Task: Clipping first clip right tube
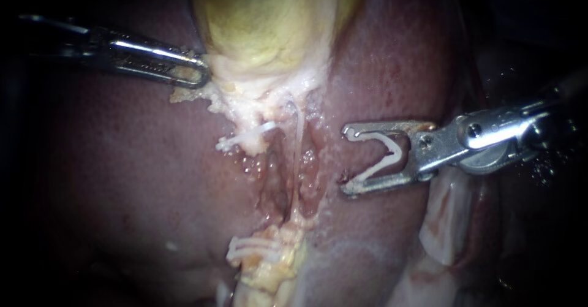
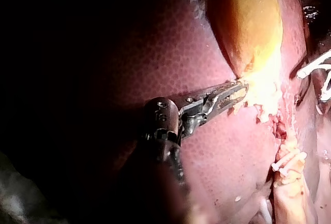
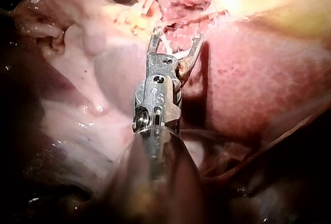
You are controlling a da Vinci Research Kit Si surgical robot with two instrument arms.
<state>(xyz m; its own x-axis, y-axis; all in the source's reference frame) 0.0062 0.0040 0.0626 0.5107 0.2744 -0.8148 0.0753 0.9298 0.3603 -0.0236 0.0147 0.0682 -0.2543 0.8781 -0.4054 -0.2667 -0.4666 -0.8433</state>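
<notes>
Shadowed left instrument [image 1: 199, 74] — seemingly — gripping gallbladder [image 1: 269, 19], clip [image 1: 375, 171] in right instrument [image 1: 345, 159]

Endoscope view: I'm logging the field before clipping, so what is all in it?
gallbladder: one, yellow-green, top centre
liver: one, dark red, all around
pale tissue: whitish, at the gallbladder's base
tube: one, thin, pale, running down from it
set clips: at least three, white; one left of the tube, others lower
loaded clip: one, white, right of the tube, apart
left instrument: silver, shut on the pale tissue
right instrument: silver, holding the loaded clip
</notes>
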